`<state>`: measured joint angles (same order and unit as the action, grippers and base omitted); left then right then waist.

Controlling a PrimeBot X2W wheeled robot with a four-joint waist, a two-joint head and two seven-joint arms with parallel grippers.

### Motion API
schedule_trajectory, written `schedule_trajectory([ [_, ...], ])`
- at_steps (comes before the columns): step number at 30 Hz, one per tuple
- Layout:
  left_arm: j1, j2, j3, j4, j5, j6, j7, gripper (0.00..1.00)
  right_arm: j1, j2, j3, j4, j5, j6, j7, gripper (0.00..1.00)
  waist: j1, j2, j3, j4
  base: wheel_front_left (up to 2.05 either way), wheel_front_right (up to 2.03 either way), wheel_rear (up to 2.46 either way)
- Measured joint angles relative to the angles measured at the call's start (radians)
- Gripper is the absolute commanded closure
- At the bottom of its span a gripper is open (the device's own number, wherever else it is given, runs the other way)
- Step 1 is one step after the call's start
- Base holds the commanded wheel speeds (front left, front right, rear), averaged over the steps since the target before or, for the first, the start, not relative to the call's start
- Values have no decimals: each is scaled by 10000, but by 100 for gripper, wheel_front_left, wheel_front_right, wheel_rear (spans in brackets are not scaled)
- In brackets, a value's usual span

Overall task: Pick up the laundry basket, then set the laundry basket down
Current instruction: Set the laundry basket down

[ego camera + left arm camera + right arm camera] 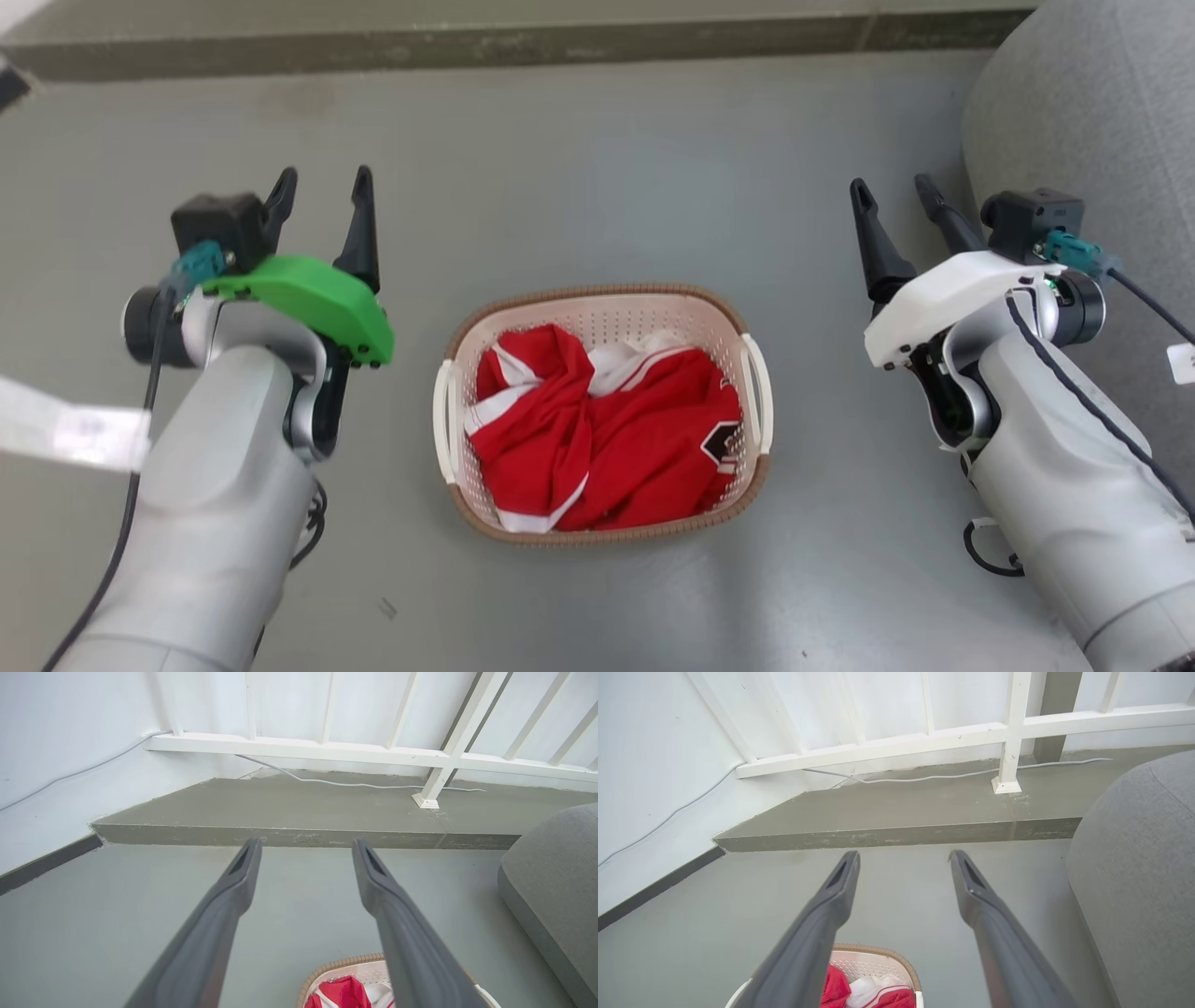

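While the left end effector (325,177) and right end effector (891,187) hang empty, fingers apart, either side of the laundry basket (597,290) of red clothing (635,439) on the floor (597,187), short of the far step (467,42), pickup looks not yet begun: next, lower both to the white side handles (442,420).

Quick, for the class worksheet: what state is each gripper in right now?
Left gripper: open, holding nothing, beside the laundry basket.
Right gripper: open, holding nothing.

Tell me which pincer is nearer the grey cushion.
Right. The right pincer hangs just beside the grey cushion; the left pincer is on the far side of the laundry basket.
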<state>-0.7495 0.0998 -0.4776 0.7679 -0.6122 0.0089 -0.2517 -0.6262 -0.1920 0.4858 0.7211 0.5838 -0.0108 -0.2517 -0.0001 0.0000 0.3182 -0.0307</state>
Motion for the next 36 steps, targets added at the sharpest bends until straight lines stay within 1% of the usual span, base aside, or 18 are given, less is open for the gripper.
schedule_trajectory([
  [3, 506, 138, 182, -681, 351, 257, 0, 0, 296, -25, -259, -596, -357, -117, 0, 0, 0, 0, -268, -12, 0, 0, 0],
  [7, 1314, 213, 261, -1687, 940, 621, 0, 0, 812, -173, -692, -1515, -823, -476, -2, 0, 0, 0, -697, -52, 0, 0, 0],
  [10, 1829, 226, 305, -2259, 1137, 723, -2, 0, 1208, -270, -924, -1979, -1081, -548, -2, 0, 0, 0, -947, -74, 0, 0, 0],
  [12, 2122, 253, 318, -2598, 1419, 752, -2, 0, 1472, -290, -1037, -2263, -1212, -629, -2, 0, 0, 0, -1110, -81, 0, 0, 0],
  [14, 2409, 278, 360, -2922, 1492, 796, -2, 0, 1734, -288, -1149, -2537, -1360, -708, -2, 0, 0, 0, -1270, -81, 0, 0, 0],
  [18, 3058, 318, 527, -3475, 1578, 848, -2, 0, 2243, -282, -1306, -2989, -1570, -719, -2, 0, 0, 0, -1581, -75, 0, 0, 0],
  [21, 3541, 322, 614, -3904, 1580, 882, -2, 0, 2681, -270, -1438, -3290, -1662, -817, -2, 0, 0, 0, -1793, -65, 0, 0, 0],
  [22, 3670, 324, 616, -4000, 1584, 882, -2, 0, 2822, -270, -1484, -3375, -1720, -874, -2, 0, 0, 0, -1856, -59, 0, 0, 0],
  [29, 4799, 464, 740, -4475, 1904, 978, -2, 0, 3857, -167, -1578, -3814, -1944, -901, -2, 0, 0, 0, -2234, -56, 0, 0, 0],
  [31, 5056, 460, 738, -4606, 1964, 980, -2, 0, 4166, -144, -1649, -3935, -2038, -968, -2, 0, 0, 0, -2340, -60, 0, 0, 0],
  [36, 5639, 476, 851, -4882, 2042, 1062, -2, 0, 4687, -113, -1762, -4207, -2102, -972, -2, 0, 0, 0, -2562, -73, 0, 0, 0],
])
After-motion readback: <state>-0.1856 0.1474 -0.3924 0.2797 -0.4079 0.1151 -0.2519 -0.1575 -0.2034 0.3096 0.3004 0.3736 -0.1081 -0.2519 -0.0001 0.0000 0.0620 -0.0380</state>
